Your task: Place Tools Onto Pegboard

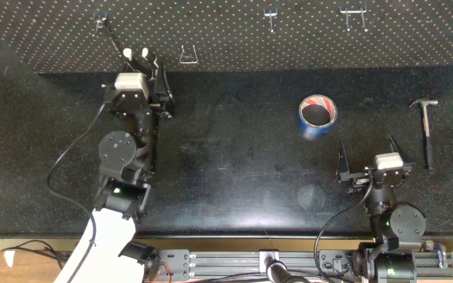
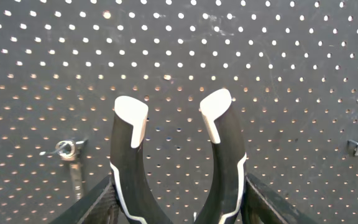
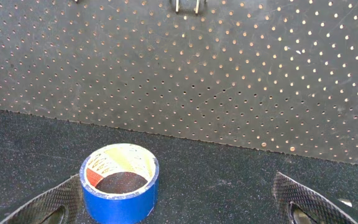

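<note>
Left gripper (image 1: 136, 54) at upper left of the top view, close to the pegboard (image 1: 289, 39), fingers spread apart. Wrench (image 2: 74, 174) hung on a hook at lower left of the left wrist view. Right gripper (image 1: 366, 149) at lower right of the top view, fingers wide apart. Tape roll (image 1: 318, 112) standing on the table (image 1: 234, 157), right of centre. Hammer (image 1: 426, 132) lying flat near the right edge.

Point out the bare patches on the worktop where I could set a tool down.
Widest free patch: the worktop middle, between the left arm and the tape roll. Also bare: the far left end, beyond that arm's cable. Crowded: the right end, where tape roll, right gripper and hammer sit close.
</note>
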Tool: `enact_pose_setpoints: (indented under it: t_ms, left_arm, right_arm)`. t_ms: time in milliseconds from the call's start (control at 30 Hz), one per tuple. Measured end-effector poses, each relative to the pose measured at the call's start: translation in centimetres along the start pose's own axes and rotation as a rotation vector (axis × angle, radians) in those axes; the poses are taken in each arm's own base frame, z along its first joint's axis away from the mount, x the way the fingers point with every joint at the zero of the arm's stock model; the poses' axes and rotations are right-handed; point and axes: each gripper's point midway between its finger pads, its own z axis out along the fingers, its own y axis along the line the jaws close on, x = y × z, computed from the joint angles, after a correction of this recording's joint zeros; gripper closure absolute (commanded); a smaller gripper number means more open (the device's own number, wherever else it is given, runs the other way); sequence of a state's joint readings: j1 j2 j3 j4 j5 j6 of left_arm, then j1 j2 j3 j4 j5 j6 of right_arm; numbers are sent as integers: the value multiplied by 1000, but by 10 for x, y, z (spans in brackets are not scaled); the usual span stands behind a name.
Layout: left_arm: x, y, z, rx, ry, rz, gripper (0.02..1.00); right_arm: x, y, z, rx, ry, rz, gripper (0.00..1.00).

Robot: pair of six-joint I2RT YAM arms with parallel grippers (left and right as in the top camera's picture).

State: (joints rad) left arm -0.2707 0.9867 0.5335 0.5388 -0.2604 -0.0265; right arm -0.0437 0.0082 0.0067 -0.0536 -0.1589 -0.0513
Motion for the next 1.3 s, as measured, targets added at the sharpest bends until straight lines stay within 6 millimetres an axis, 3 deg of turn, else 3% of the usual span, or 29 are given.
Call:
enact_pose_setpoints:
  t_ms: [100,200,400,833,1300]
  left_arm:
    - [-9,-5,14,11,-95,-26,989]
    - [0,-12,28,29,-123,-32,991]
    - [6,-20,38,62,-161,-51,989]
    - [65,-34,65,106,-27,-61,989]
    - [53,-28,77,54,-63,-65,989]
  right_arm:
    - [0,0,0,0,0,0,3]
    - [0,0,0,0,0,0,3]
    - [0,0,0,0,0,0,3]
    - [0,0,0,0,0,0,3]
    - [0,0,0,0,0,0,3]
